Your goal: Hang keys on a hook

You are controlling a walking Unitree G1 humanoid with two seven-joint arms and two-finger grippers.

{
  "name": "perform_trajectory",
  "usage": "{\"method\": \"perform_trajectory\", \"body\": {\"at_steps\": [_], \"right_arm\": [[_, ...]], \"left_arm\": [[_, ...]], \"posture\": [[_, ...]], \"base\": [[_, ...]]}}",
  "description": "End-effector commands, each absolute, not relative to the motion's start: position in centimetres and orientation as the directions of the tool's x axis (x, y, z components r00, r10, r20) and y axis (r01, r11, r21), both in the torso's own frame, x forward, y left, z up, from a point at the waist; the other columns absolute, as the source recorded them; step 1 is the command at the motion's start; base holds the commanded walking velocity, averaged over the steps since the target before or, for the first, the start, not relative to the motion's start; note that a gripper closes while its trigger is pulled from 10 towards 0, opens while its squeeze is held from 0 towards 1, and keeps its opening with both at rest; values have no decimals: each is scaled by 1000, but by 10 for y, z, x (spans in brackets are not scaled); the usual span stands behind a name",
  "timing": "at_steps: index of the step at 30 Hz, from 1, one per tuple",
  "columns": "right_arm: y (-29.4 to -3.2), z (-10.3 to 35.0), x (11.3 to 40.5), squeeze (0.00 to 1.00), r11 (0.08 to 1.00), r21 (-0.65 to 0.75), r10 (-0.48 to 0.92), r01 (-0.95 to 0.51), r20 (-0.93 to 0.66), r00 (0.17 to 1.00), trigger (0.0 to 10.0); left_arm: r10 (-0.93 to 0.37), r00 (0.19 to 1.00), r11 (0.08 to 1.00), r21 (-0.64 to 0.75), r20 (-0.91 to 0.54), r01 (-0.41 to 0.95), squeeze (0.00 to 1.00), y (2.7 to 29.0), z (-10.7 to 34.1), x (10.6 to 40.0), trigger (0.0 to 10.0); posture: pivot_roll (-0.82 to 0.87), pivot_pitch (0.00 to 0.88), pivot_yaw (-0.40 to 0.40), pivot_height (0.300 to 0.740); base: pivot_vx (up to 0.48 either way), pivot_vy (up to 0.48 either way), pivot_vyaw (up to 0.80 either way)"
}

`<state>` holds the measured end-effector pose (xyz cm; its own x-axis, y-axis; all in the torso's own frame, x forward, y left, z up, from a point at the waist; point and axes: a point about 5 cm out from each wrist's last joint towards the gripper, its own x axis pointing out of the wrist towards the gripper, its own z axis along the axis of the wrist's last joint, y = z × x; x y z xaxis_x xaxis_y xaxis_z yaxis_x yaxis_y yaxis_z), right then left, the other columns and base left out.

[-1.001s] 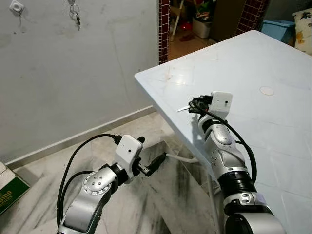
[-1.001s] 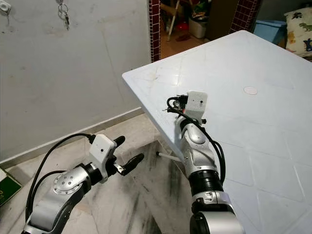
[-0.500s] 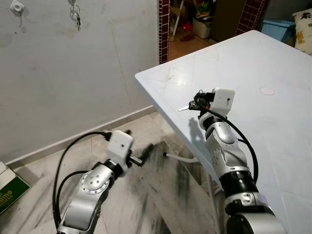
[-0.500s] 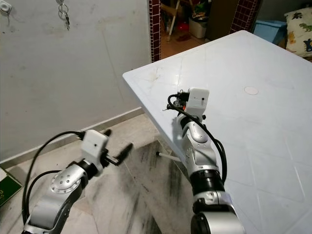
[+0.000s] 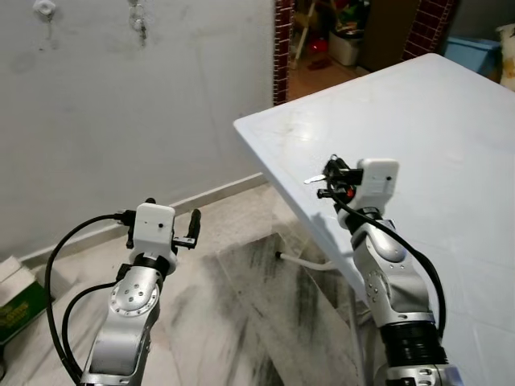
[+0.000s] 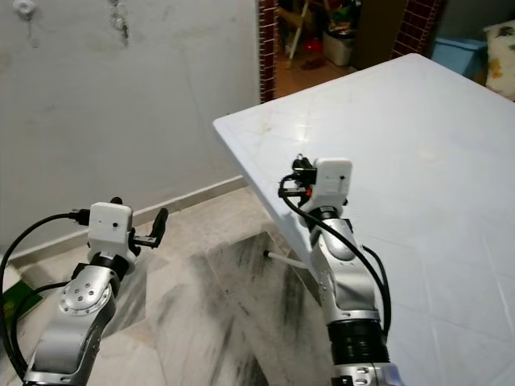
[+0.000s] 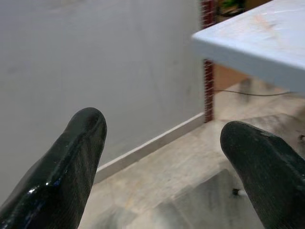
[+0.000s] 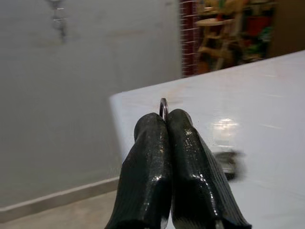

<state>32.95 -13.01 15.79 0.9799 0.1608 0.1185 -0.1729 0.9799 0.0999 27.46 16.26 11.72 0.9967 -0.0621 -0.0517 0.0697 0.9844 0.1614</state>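
Keys (image 5: 315,178) pinched in right tool (image 8: 164,119), ring (image 8: 163,107) perhaps protruding; left tool (image 7: 162,157) agape.

Soft daylight fills the room, glare sheens the white bench (image 5: 451,121), dark shadow stripes the floor (image 5: 265,305), and the wall (image 5: 121,121) looks slightly blurred.

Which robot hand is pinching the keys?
The right gripper, raised over the white table: its fingers are shut on the keys. The left gripper is open.
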Motion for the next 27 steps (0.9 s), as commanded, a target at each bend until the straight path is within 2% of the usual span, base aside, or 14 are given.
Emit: {"method": "perform_trajectory", "body": {"at_steps": [1,9,20,27], "right_arm": [[-119,159,327,0,974,105,186,-199,119,975,10000],[-119,163,324,0,972,99,201,-211,103,974,10000],[-120,164,324,0,975,121,176,-187,99,979,10000],[-121,163,322,0,976,122,168,-178,84,982,10000]], "left_arm": [[-44,998,983,176,-42,51,0,166,118,275,10000],[-6,1000,986,167,-31,11,0,167,119,278,10000],[-10,999,992,124,-45,15,0,167,118,279,10000],[-10,998,995,101,-59,16,0,167,116,281,10000]], "posture": [[24,46,71,740],[27,40,69,740],[24,44,75,740],[20,50,76,740]], "base": [[0,0,800],[0,0,800],[0,0,0],[0,370,0]]}}
